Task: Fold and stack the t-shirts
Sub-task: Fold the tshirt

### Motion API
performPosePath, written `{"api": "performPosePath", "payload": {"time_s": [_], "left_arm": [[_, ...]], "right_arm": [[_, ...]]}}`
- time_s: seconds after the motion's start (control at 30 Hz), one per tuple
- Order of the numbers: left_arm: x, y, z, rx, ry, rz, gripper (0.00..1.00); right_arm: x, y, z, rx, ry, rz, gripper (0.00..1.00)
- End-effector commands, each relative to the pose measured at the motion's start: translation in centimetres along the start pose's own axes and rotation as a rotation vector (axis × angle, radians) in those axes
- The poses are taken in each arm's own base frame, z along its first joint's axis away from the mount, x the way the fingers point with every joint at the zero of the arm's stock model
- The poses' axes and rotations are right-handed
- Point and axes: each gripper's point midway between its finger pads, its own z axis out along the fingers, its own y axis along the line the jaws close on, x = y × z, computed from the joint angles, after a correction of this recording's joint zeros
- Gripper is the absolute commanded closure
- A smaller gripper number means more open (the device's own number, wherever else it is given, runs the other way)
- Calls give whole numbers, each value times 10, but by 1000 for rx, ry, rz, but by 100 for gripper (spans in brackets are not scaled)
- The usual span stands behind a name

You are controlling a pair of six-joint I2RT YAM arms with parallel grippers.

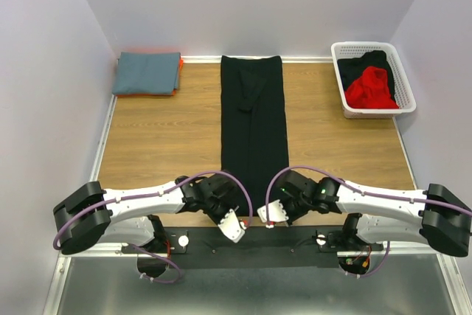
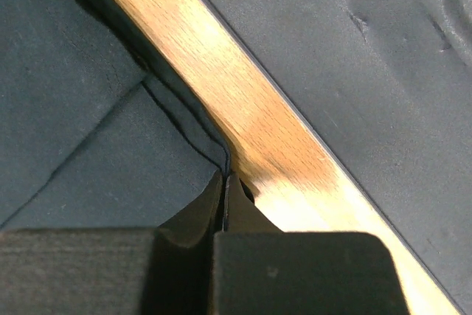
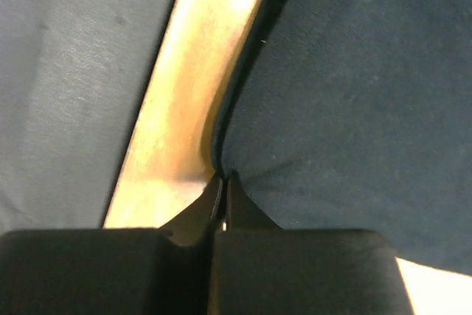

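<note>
A large black t-shirt (image 1: pixel 253 116), folded into a long narrow strip, lies down the middle of the wooden table (image 1: pixel 162 130). At its near left corner my left gripper (image 1: pixel 234 228) is shut on the hem. The left wrist view shows the black t-shirt (image 2: pixel 88 108) running into the closed tips of the left gripper (image 2: pixel 225 178). My right gripper (image 1: pixel 271 215) is at the near right corner. In the right wrist view the right gripper (image 3: pixel 223 178) pinches the edge of the black t-shirt (image 3: pixel 354 94). A folded slate-blue t-shirt (image 1: pixel 147 73) rests on an orange one at the far left.
A white mesh basket (image 1: pixel 402 82) stands at the far right, holding a red t-shirt (image 1: pixel 371 88) and a black one (image 1: pixel 376 60). Both wrist views show a bare strip of table wood (image 2: pixel 243 101) (image 3: pixel 184 94) beside the cloth, then a dark grey surface (image 2: pixel 369 71).
</note>
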Motion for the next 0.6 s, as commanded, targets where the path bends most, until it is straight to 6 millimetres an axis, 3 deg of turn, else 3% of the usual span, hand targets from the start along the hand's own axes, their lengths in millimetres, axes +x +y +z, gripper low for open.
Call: {"api": "performPosePath", "payload": {"time_s": [0.0,0.1,0.17,0.4,0.57], "left_arm": [[-4,1,0,-29,-20,-10,100],[-6,4,-4,-64,-31,-2,100],[-8,8,-9,-83,-43,-21,100],[-18,37,-52,-216,-100,-58,100],[-3,63,-78,-321,-83,-78,100]], "right_arm": [[29,11,5,-4,120,49,99],[32,5,4,33,141,65,99],[22,-5,-3,66,117,79,99],[-6,-39,-37,190,66,160,99],[-7,-62,-55,268,65,170,99]]}}
